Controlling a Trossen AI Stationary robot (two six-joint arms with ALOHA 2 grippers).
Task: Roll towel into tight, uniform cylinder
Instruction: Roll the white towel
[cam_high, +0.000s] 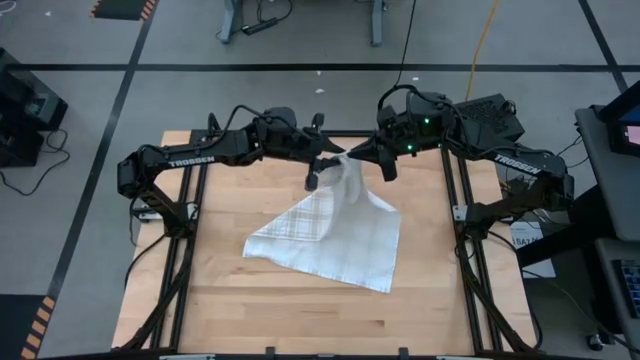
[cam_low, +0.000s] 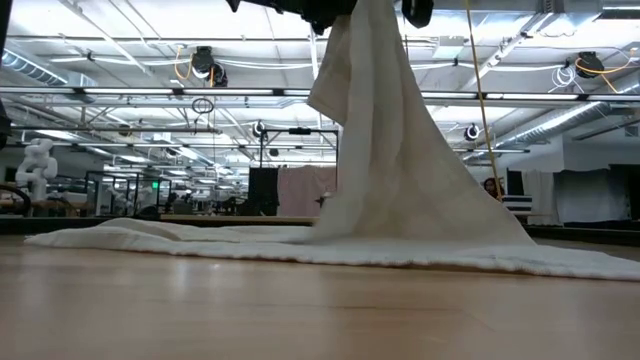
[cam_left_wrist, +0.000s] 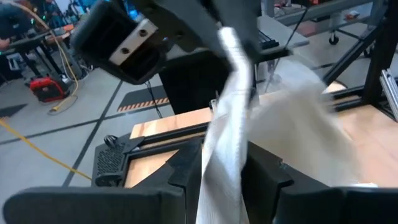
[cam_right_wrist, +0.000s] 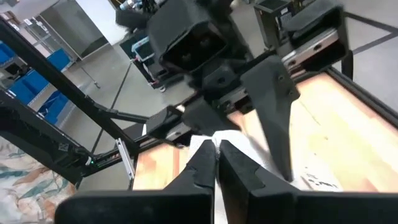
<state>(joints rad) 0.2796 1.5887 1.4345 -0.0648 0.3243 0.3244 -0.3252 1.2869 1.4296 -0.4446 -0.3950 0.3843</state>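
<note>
Towel (cam_high: 335, 230) drapes onto wooden table (cam_high: 260, 300), workshop behind.

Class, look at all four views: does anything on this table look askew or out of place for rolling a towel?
Yes. The towel is not flat: one corner is lifted high between the left gripper and right gripper, the rest trailing crookedly across the table.

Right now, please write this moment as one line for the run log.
step: lifting, not rolled | towel: one corner raised, rest on table | right gripper: shut on towel | left gripper: beside raised corner, towel between its fingers
</note>
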